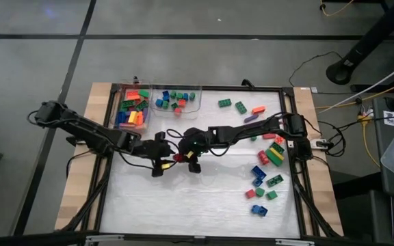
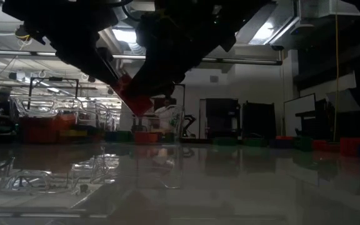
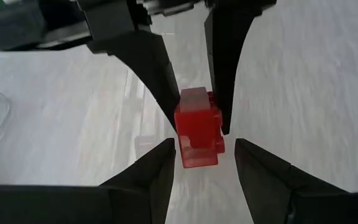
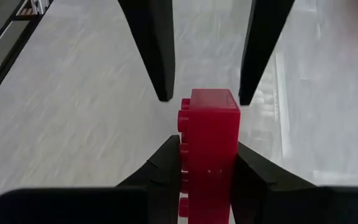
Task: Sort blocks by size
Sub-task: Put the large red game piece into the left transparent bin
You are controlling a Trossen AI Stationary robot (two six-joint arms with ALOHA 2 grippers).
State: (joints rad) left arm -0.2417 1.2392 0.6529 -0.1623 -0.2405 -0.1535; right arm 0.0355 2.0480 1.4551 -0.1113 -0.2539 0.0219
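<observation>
The right gripper (image 4: 207,171) is clenched on a long red block (image 4: 209,149), its two dark fingers (image 4: 160,168) pressed against the block's long sides with the studs facing sideways. Opposite it, nose to nose, the left gripper (image 3: 201,158) has its fingers on either side of the same block's far end; in the left wrist view its fingertips (image 3: 163,155) stand apart from the block with a sliver of tabletop showing on each side, so its jaws are parted and not gripping. The two grippers meet over the middle of the white table (image 1: 204,191), left gripper (image 1: 161,161) on one side of the block and right gripper (image 1: 191,160) on the other, the red block (image 1: 178,157) between them. In the low view the red block (image 2: 133,97) hangs clear above the surface, under the dark mass of both arms.

Beyond the jaws, toward the far edge of the table, stand two clear bins: one (image 1: 118,104) just behind the left arm, packed with longer blocks in red, orange, yellow, green and blue, and the second (image 1: 195,104) beside it, holding a scatter of short green, blue and red ones. On the right gripper's side, well away from the jaws, loose blocks lie on the table: two green ones (image 1: 224,103), an orange one (image 1: 258,109) and a purple one (image 1: 251,117) near the far edge, a red and green cluster (image 1: 273,154) by the right arm's base, and blue, green and red ones (image 1: 260,179) spread nearer the front edge
</observation>
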